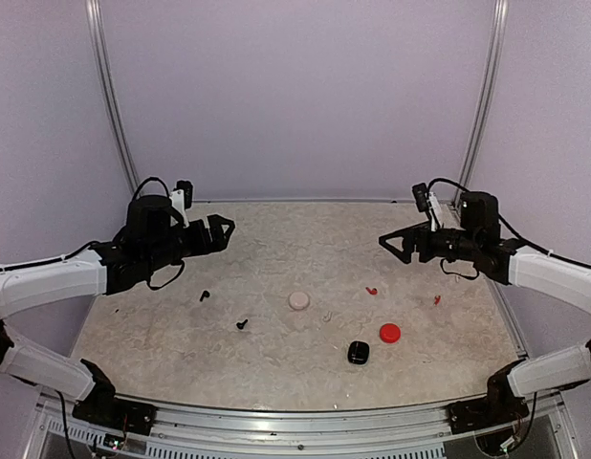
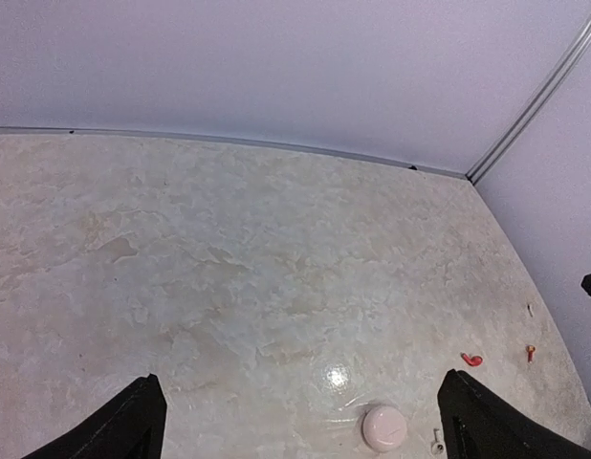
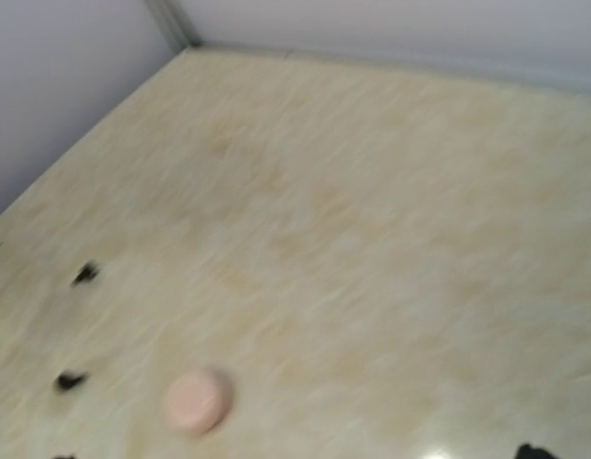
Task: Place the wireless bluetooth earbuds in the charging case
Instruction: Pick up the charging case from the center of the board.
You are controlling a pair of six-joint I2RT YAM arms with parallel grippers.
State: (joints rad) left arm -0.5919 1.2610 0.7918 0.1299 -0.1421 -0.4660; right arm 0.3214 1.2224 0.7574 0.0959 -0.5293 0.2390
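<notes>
Black is the colour of the nearest thing: the black case [image 1: 359, 352] sits close to the front edge of the table [image 1: 276, 249]. The red case [image 1: 389, 333] is just beside it, a bit further back. I cannot tell if their lids are up.

Next comes a black earbud [image 1: 242, 325]. Then comes the whitish case [image 1: 298, 300] in the middle, with a whitish earbud [image 2: 436, 442] just beside it. That bud is pale on a pale top, so it is hard to see. A second black earbud [image 1: 205, 295] lies off to the left. A red earbud [image 1: 371, 290] lies right of the middle, and a second red earbud [image 1: 437, 300] lies near the right edge. Every bud I can see lies loose on the table.

Furthest back, the left gripper [image 1: 226, 232] hangs above the table with its fingers wide apart and nothing in them. The right gripper [image 1: 389, 247] looks spread and empty too, though its own camera is blurry.

I think the job has not really begun. Next I would bring one gripper down on one bud, pinch it softly, and carry it to the case of the same colour. The buds are tiny and lie flat, so my aim must be good. Nothing stands in the way, and the purple walls [image 1: 295, 96] are well away.
</notes>
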